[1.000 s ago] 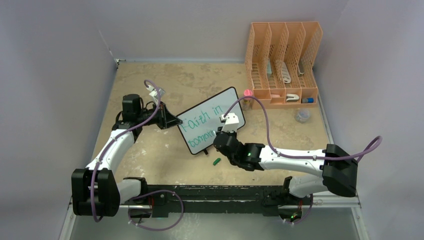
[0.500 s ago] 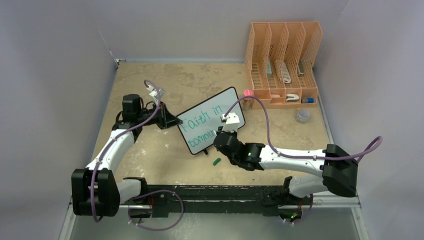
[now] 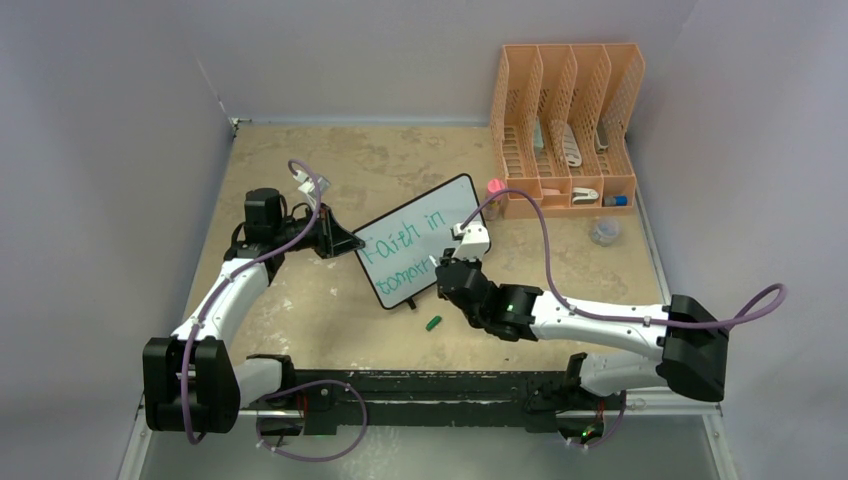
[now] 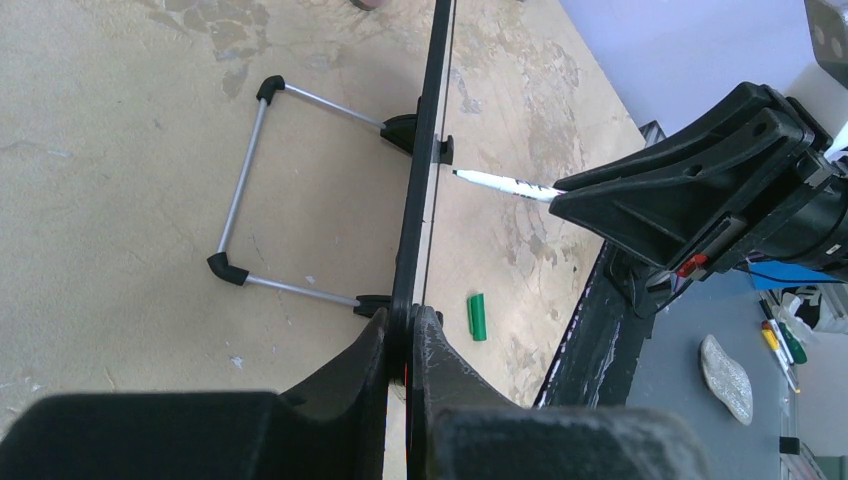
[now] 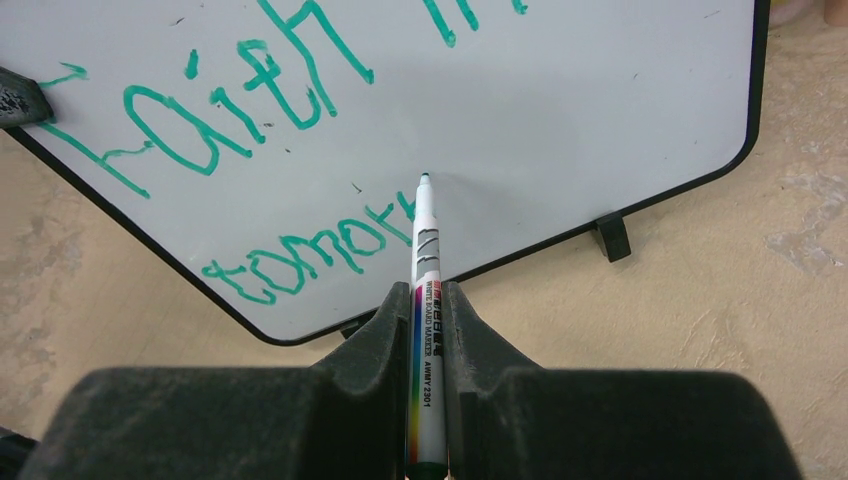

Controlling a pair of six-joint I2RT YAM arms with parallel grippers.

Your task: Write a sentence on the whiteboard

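The whiteboard (image 3: pixel 447 205) stands tilted mid-table on its small black feet. My left gripper (image 3: pixel 345 243) is shut on its left edge; in the left wrist view the board (image 4: pixel 428 150) runs edge-on from my gripper (image 4: pixel 408 320). The sentence (image 5: pixel 230 130) is green lettering, "Faith in" over "tomorr". My right gripper (image 5: pixel 427 290) is shut on a white marker (image 5: pixel 426 235) whose green tip sits at or just off the board (image 5: pixel 600 90), right of the last letter. The marker (image 4: pixel 500 183) also shows in the left wrist view. The right gripper (image 3: pixel 445 270) is by the board's lower right.
A green marker cap (image 3: pixel 433 323) lies on the table in front of the board. An orange file rack (image 3: pixel 565 120) stands at the back right, with a pink-topped item (image 3: pixel 494 187) and a small clear container (image 3: pixel 604 231) near it. The board's wire stand (image 4: pixel 245 180) props it behind.
My right arm has shifted to the right, carrying the marker rightward along the second line. The left arm and the board have not moved.
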